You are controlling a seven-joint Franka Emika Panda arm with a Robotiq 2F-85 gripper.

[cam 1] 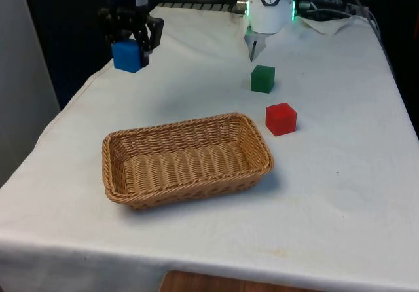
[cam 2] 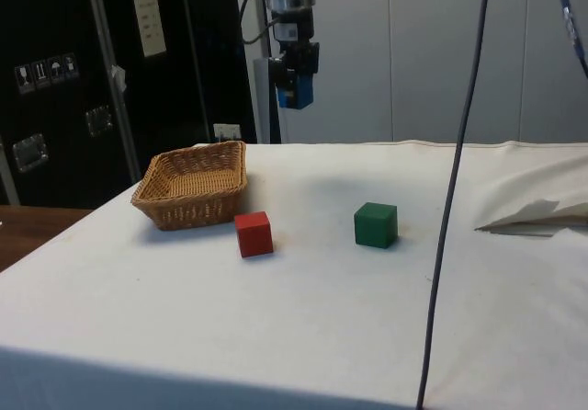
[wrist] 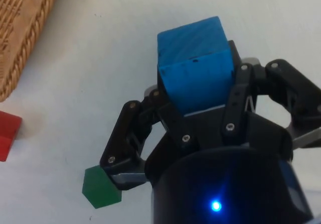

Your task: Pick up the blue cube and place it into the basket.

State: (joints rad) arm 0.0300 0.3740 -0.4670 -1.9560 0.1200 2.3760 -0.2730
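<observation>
lab test bench: white-clothed table [cam 1: 340,194], dark equipment cabinets [cam 2: 55,79] with label stickers, loose cables [cam 2: 450,199] hanging across.

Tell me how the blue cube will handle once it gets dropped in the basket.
The blue cube, held in the pincer, looks rigid: flat faces, sharp edges. It should land without rolling, perhaps tipping once. The basket has raised woven walls, likely containing it.
</observation>
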